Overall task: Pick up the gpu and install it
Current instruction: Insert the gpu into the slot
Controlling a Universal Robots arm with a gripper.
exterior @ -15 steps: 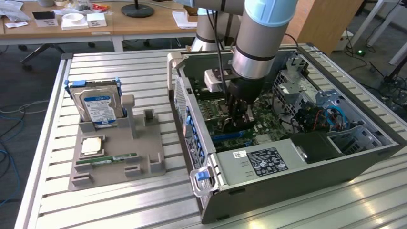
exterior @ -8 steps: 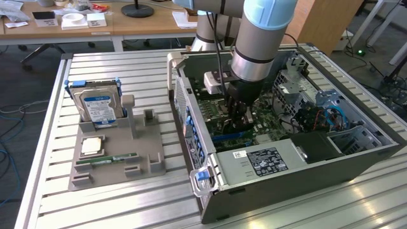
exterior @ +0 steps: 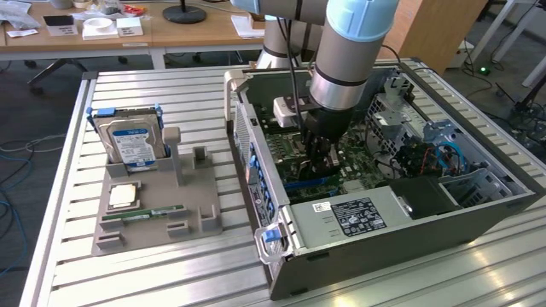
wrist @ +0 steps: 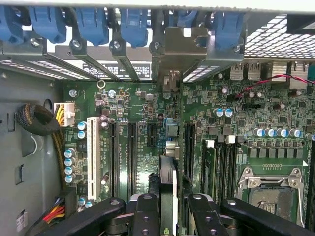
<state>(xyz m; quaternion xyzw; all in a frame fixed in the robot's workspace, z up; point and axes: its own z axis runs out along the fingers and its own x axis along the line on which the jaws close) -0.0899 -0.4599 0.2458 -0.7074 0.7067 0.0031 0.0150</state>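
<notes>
my gripper was closed on the gpu, which stood edge-on between my fingers, down inside the open case and close over the board. whether its lower edge had met a slot i could not tell. room was tight. long black slots ran just beside the card on one side and the memory slots on the other, all parallel to it. ahead, the rear wall closed things off with a row of blue latches and a metal bracket in line with the card (whether that was the card's own, i could not tell). the white slot and the cables sat off by the side wall, apart from my fingers. the cpu socket lay open beyond the memory slots. outside the case, toward the exterior view's left, the drive and the green stick sat on their tray, well apart.
</notes>
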